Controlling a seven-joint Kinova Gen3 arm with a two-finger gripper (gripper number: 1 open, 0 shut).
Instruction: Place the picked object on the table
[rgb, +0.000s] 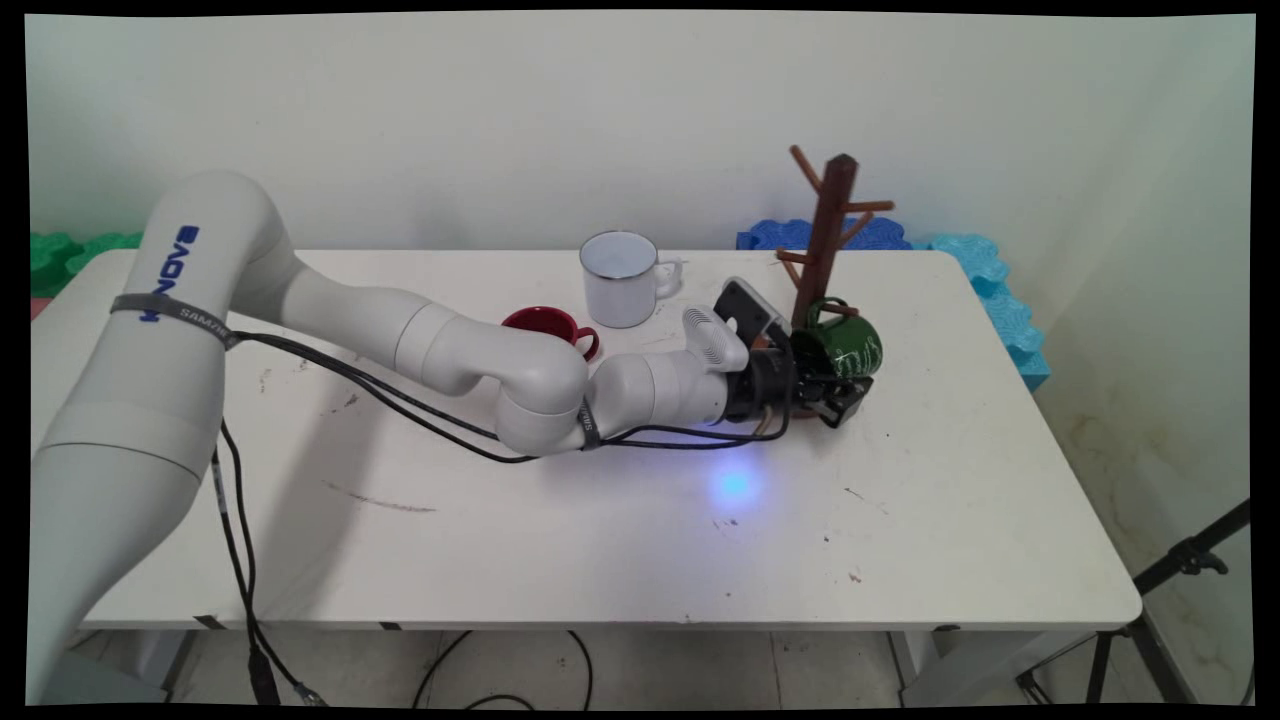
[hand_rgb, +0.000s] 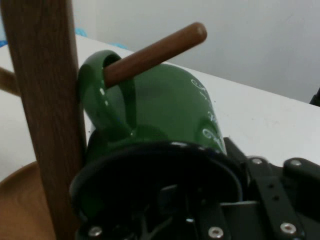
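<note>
Red cup: a small glossy red ceramic cup (rgb: 545, 325) sits on the white counter (rgb: 600, 540), partly hidden behind the arm.
White mug: a white enamel mug with a dark rim (rgb: 622, 279) stands upright just behind and right of the red cup.
End effector: the black two-finger end effector (rgb: 838, 392) is at the rim of a glossy green ceramic mug with white swirls (hand_rgb: 165, 112); one finger seems inside the mouth, one outside — apparently pinching the wall.
Green mug: tilted, its handle threaded over a peg of the brown wooden mug tree (rgb: 828, 235), touching the post.
Handling: likely stiff, slick, chippable; the rim wall offers the firmest hold.
Writing: "KINOVA" in blue on the arm.
</note>
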